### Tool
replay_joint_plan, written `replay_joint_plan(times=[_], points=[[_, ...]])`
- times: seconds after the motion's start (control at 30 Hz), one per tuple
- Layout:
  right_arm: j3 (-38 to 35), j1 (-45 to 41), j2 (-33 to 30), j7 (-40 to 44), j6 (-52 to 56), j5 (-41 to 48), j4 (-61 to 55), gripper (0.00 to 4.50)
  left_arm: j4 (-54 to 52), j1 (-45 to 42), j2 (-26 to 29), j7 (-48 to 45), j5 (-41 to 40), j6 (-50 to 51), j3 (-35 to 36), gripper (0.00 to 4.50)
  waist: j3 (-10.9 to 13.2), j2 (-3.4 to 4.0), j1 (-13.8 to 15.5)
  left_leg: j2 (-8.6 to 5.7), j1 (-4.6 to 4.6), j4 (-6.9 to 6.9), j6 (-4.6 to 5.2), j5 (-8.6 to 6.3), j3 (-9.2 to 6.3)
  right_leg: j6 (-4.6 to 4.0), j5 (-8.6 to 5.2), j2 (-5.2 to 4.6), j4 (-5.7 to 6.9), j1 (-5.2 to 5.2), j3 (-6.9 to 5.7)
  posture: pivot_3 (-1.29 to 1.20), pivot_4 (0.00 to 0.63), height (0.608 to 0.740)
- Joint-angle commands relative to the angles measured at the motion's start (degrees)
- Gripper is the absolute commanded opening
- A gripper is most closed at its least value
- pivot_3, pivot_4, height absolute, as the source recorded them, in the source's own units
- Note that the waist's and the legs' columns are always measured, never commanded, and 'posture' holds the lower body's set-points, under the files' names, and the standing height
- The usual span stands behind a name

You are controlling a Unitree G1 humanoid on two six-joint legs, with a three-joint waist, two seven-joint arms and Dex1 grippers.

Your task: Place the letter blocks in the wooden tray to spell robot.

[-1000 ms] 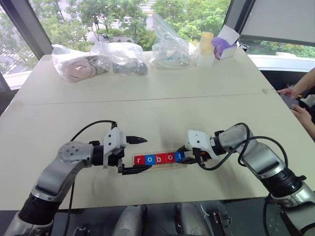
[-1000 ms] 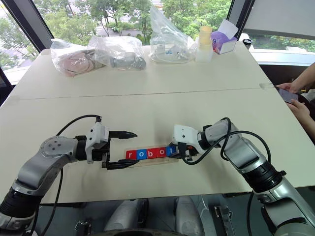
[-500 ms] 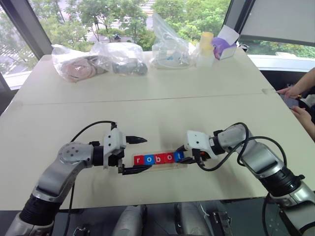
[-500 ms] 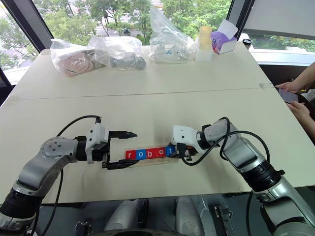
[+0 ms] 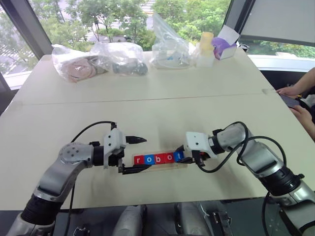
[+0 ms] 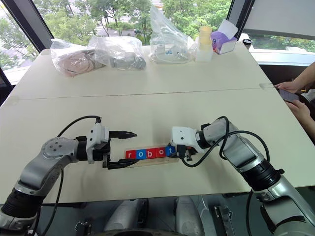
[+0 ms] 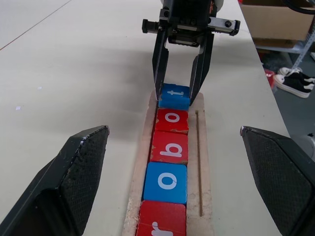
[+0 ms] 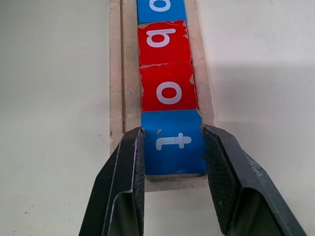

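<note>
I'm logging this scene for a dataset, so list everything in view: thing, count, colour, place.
letter blocks: five, red r, blue o, red b, red o, blue t, in a row in the tray spelling robot.
wooden tray: one, pale wood, near table edge between the grippers.
table: one, cream, under everything.
plastic bags: three, clear, along the far edge.
bottle: one, pale with yellow cap, far edge.
box: one, white and purple, far right corner.
shoes: a pair, black and white, on the floor.
person's hand: right table edge, at a dark phone.
left gripper: black, open, around the tray's r end.
right gripper: black, shut on the t block.
</note>
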Motion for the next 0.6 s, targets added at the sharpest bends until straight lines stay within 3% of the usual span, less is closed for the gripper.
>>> replay_joint_plan(times=[0.03,0.6], points=[[0.4,-0.4,-0.5,1.0,0.0,-0.4,-0.2,1.13,-0.8,-0.1,-0.3,-0.1,0.0,-1.2,0.0,4.50,0.0,0.01,0.0,0.00,0.00,0.00,0.00,0.00,0.00,0.00,0.00,0.00,0.00,0.00,0.00,0.00,0.150,0.740],[-0.1,-1.3,1.4,-0.3,0.3,-0.5,0.5,1.13,-1.0,-0.6,-0.4,0.0,0.2,-0.8,-0.1,4.50,0.0,0.00,0.0,0.00,-0.01,-0.01,0.00,0.00,-0.01,0.00,0.00,-0.01,-0.01,-0.01,0.00,0.00,0.150,0.740]])
